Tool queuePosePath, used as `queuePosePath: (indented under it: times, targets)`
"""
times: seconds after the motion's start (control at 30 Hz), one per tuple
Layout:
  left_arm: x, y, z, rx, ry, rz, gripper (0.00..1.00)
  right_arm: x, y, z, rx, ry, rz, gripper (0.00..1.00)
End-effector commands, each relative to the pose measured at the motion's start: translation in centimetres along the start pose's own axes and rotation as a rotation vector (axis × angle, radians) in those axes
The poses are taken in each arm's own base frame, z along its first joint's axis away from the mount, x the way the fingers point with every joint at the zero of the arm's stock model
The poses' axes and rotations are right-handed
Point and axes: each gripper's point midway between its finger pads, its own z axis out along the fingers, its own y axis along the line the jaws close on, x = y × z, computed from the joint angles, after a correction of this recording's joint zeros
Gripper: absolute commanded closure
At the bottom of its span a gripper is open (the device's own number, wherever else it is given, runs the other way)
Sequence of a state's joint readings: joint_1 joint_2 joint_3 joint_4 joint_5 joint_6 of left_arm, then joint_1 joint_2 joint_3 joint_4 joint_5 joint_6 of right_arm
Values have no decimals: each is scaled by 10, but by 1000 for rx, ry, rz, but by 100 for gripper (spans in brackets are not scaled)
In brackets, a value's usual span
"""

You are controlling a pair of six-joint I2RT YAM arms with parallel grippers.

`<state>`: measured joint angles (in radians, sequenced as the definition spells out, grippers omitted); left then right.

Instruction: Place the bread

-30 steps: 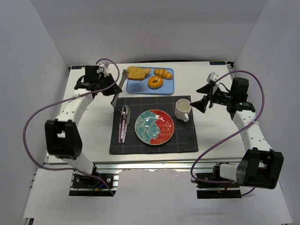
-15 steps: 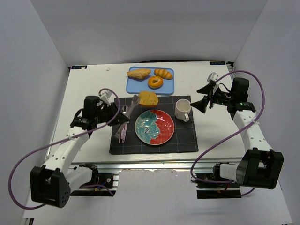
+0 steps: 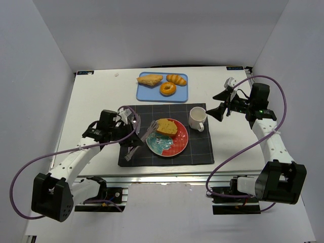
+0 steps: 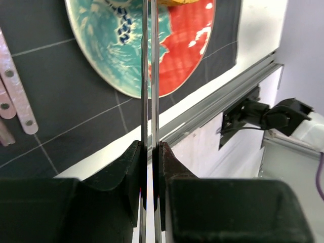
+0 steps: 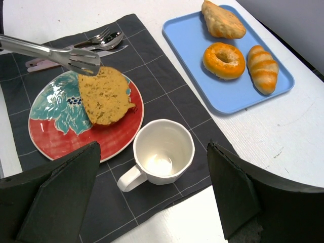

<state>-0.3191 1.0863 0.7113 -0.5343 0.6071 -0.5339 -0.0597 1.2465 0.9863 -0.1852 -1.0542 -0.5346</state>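
White table (image 3: 91, 101) w/ grey walls on three sides; black grid placemat (image 3: 197, 149) lies at centre. On the mat: teal-and-red plate (image 3: 178, 144), white mug (image 3: 197, 119) just beside it to the right, empty and upright, and cutlery (image 5: 96, 41) on the plate's left. Bread slice (image 3: 167, 126) is held tilted over the plate, across the teal/red border, toward the far rim. Left gripper (image 4: 151, 152) is clamped nearly closed on the handle end of metal tongs (image 5: 50, 53); both tong arms are pressed together between its fingers. Tong tips pinch the slice at its left edge. Right gripper (image 3: 217, 105) hangs over the table to the right of the mug, jaws spread wide, holding nothing. Blue tray (image 5: 185, 45) sits at the far side beyond the mat, carrying a ring doughnut (image 5: 224, 61), a croissant (image 5: 262, 68) and a flat pastry (image 5: 223, 21), all apart from each other.
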Motion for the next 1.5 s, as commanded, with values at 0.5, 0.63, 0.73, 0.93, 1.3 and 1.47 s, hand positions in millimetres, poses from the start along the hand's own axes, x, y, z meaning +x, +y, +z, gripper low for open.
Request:
queuePosePath:
  times: [0.5,0.63,0.73,0.93,1.3,1.47]
  targets:
    - [-31,-6,-11,-109,-72,79,47,-11,-3,-2,-7,-20,-24,11]
    - [-59,-22,-17,-102,-152,83,52,-9,-2,-2,-7,-17,-30,11]
    - [-87,-44,-22,-67,-218,89,56,-9,-3,-3,-4,-16,-34,11]
    - [-160,-76,-1,18,-344,68,60,-7,-1,-2,-9,-28,-28,11]
    - [-251,-29,81,-217,-296,110,57,-10,2,-3,-10,-38,-52,11]
    - [-252,-16,103,-217,-267,92,55,-2,3,-2,-12,-32,-38,11]
